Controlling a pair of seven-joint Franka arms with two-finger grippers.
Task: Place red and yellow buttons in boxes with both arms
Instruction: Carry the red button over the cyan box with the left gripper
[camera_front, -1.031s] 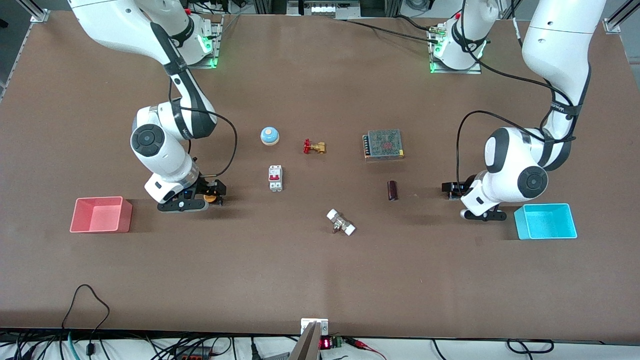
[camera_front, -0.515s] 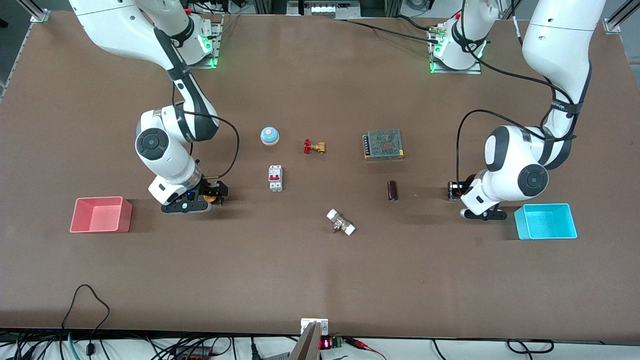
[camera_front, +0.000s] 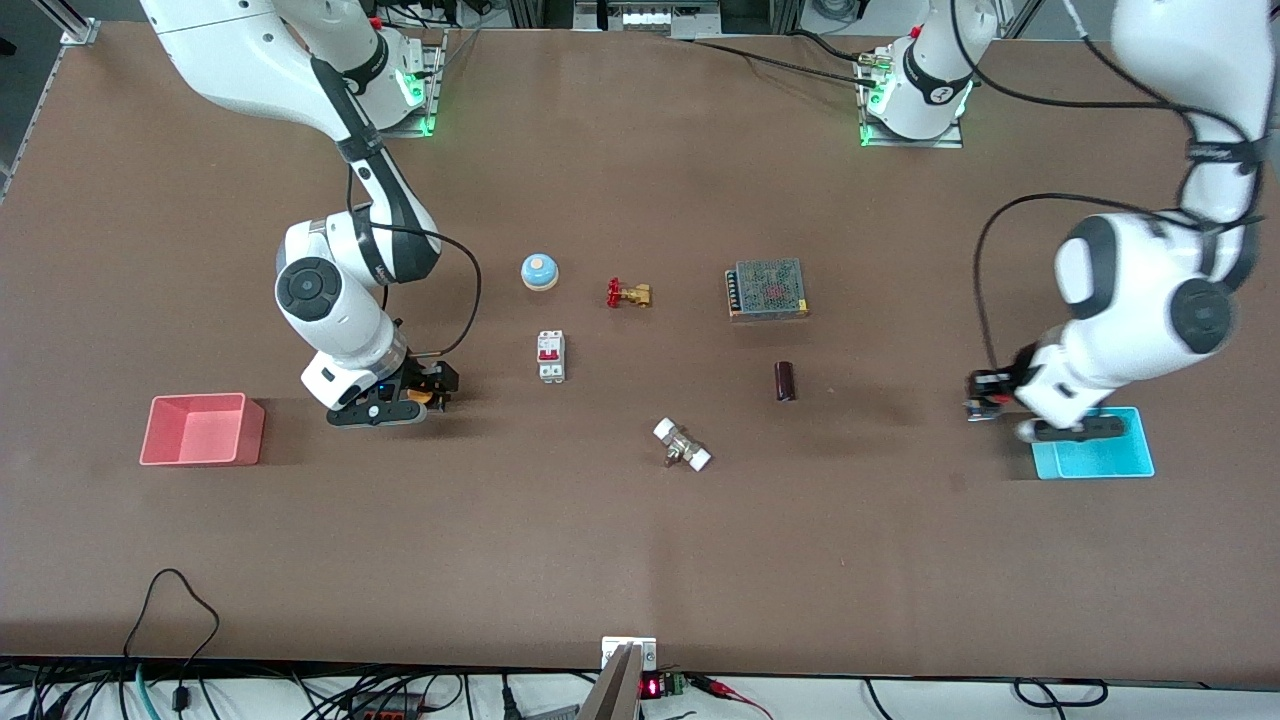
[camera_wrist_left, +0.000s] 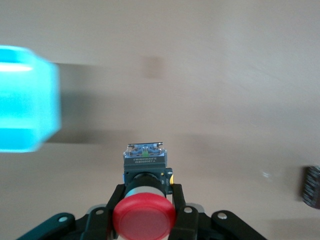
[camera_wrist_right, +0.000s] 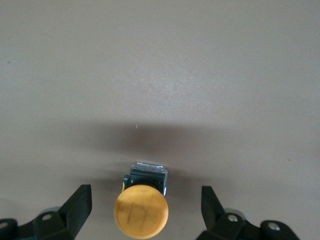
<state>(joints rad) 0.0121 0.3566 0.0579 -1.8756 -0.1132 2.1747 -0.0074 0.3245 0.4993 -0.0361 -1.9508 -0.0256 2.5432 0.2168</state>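
My left gripper (camera_front: 985, 393) is shut on the red button (camera_wrist_left: 144, 217), fingers clamped on its black base below the red cap. It holds the button up in the air over the table, beside the edge of the cyan bin (camera_front: 1120, 458) that faces the table's middle. The bin also shows in the left wrist view (camera_wrist_left: 25, 100). My right gripper (camera_front: 437, 385) is low at the table and open. The yellow button (camera_wrist_right: 141, 210) lies between its spread fingers (camera_wrist_right: 77, 207), touching neither. The button shows in the front view (camera_front: 420, 397). The pink bin (camera_front: 252, 430) stands toward the right arm's end.
In the table's middle are a blue dome bell (camera_front: 539, 271), a brass valve with a red handle (camera_front: 628, 293), a white breaker switch (camera_front: 550, 356), a mesh-topped power supply (camera_front: 767, 288), a dark cylinder (camera_front: 785, 381) and a white fitting (camera_front: 682, 445).
My left arm has risen and swung toward the cyan bin, carrying the red button off the table. My right gripper has shifted slightly and stays around the yellow button.
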